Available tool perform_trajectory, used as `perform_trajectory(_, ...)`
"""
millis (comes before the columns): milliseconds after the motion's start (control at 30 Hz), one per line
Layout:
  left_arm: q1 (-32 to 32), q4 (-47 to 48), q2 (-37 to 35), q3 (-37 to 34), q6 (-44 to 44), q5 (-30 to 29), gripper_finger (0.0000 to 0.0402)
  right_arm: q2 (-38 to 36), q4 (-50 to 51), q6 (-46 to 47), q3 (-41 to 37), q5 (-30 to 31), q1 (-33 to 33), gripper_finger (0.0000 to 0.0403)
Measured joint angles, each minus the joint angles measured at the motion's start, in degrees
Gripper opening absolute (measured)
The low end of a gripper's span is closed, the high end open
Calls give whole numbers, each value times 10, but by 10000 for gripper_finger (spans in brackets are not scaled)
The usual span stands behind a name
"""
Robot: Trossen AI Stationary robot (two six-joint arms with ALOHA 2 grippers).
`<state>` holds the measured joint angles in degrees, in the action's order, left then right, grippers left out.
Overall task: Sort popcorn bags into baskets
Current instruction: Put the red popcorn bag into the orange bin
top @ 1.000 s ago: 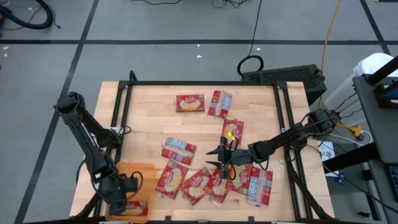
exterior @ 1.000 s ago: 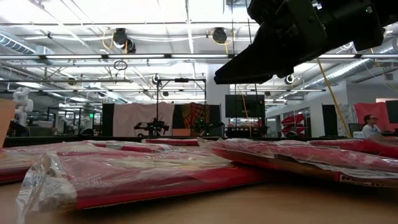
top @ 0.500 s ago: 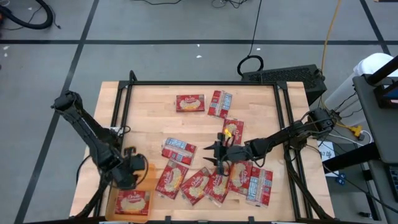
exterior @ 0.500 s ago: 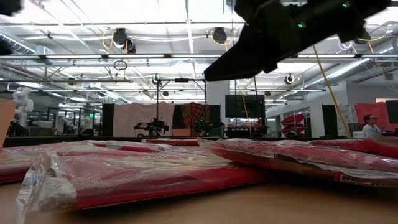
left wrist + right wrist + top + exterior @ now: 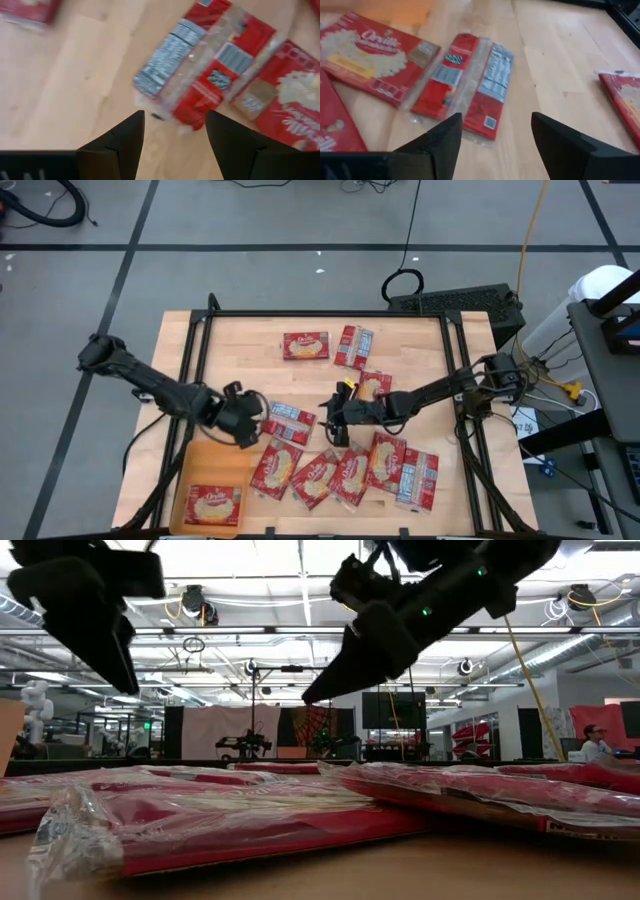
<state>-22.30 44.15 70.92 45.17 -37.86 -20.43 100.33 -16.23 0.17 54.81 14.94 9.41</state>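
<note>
I see the flat red popcorn packet, back panel up (image 5: 288,420), lying between both part-open empty grippers: left gripper (image 5: 256,423) nearer, right gripper (image 5: 333,418) just beyond it.

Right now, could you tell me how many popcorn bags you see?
10 bags: one in the tray, two at the back, two mid-table, five along the front; more may hide.

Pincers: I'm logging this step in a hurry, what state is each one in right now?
Left pincer: open, holding nothing, above a back-side-up popcorn bag.
Right pincer: open, holding nothing, facing that same bag.
</note>
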Motion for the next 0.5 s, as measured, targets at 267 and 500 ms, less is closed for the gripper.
perform_trajectory(267,60,-14,66,0,21,82,214,0,-78,-26,-32,0,-5,230)
perform_trajectory(500,61,-22,132,0,8,131,225,0,-122,-29,-76,0,-3,230)
